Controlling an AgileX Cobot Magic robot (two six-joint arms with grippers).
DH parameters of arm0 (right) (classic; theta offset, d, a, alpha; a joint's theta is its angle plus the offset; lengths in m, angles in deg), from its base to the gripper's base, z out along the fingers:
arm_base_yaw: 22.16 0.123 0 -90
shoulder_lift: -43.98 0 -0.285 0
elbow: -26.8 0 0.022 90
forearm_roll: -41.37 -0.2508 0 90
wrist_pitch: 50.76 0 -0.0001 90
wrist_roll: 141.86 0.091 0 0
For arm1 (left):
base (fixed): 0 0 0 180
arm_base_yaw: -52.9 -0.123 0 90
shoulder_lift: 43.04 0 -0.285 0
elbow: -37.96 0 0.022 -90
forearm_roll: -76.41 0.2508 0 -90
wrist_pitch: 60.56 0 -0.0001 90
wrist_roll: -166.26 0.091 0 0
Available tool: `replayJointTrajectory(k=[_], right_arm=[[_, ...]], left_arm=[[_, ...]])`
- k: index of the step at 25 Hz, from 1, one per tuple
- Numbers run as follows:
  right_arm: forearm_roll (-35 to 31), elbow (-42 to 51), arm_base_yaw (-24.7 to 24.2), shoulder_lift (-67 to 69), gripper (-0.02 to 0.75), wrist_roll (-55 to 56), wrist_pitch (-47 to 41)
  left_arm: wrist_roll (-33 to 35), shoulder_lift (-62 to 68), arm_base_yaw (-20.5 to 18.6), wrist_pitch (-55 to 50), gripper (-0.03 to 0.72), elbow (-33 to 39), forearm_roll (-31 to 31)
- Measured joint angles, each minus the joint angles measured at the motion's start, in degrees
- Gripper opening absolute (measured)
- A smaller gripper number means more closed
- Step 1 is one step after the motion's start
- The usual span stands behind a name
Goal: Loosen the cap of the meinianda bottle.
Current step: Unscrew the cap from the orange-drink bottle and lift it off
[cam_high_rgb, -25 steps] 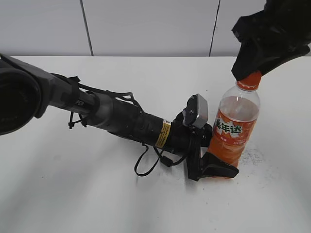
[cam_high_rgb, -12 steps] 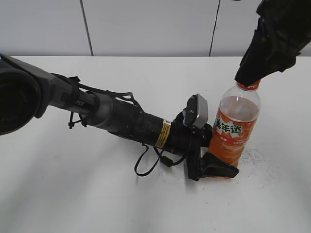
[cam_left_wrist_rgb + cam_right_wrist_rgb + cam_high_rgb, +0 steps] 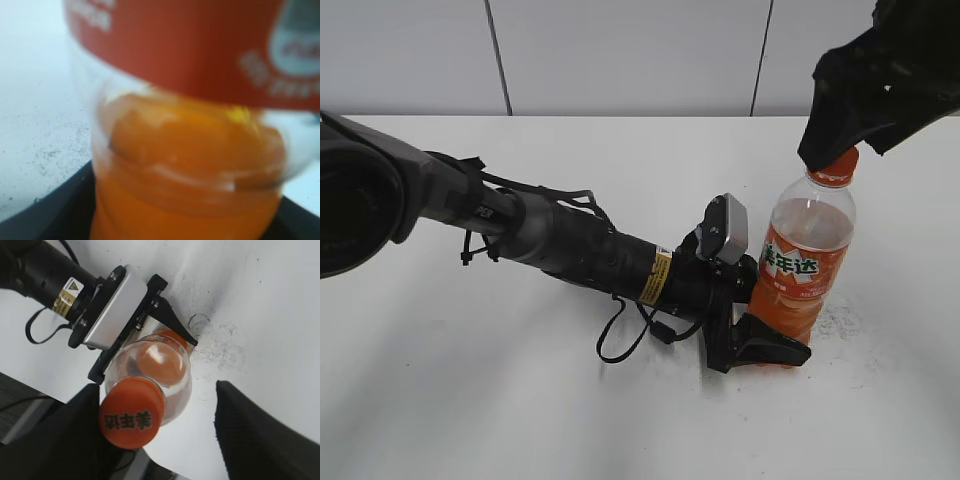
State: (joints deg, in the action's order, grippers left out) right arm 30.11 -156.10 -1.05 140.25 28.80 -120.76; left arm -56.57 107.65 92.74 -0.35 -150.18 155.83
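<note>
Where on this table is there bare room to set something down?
Bare table spans the whole front, below the left arm, and the far strip by the wall. It is crowded around the meinianda bottle, where the left claw grips its base.

Meinianda bottle [image 3: 803, 262]: clear plastic, orange drink, orange label with white-green characters. Cap [image 3: 131, 412]: orange, dark characters on top. Left pincer [image 3: 757, 343] and right pincer [image 3: 165, 437]: black. Left wrist camera [image 3: 725, 229]: grey housing. Tabletop [image 3: 470, 400]: white, dark speckles beside the bottle.

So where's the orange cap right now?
The cap is on top of the meinianda bottle, at the right of the exterior view, between the open fingers of the right gripper, touching one.
</note>
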Motion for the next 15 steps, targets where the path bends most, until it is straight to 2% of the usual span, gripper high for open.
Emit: replayJointTrajectory(k=[3,7,8,12,15], right_arm=[[-0.5,0.0,0.0,0.0,0.467,7.7,-0.1],[-2.8,0.0,0.0,0.0,0.286,8.9,-0.1],[-2.9,0.0,0.0,0.0,0.265,8.3,-0.1],[-2.7,0.0,0.0,0.0,0.265,-0.9,-0.1],[-2.6,0.0,0.0,0.0,0.265,-18.8,-0.1]], left_arm=[[0.0,0.0,0.0,0.0,0.553,0.0,0.0],[0.0,0.0,0.0,0.0,0.553,0.0,0.0],[0.0,0.0,0.0,0.0,0.553,0.0,0.0],[0.0,0.0,0.0,0.0,0.553,0.0,0.0],[0.0,0.0,0.0,0.0,0.553,0.0,0.0]])
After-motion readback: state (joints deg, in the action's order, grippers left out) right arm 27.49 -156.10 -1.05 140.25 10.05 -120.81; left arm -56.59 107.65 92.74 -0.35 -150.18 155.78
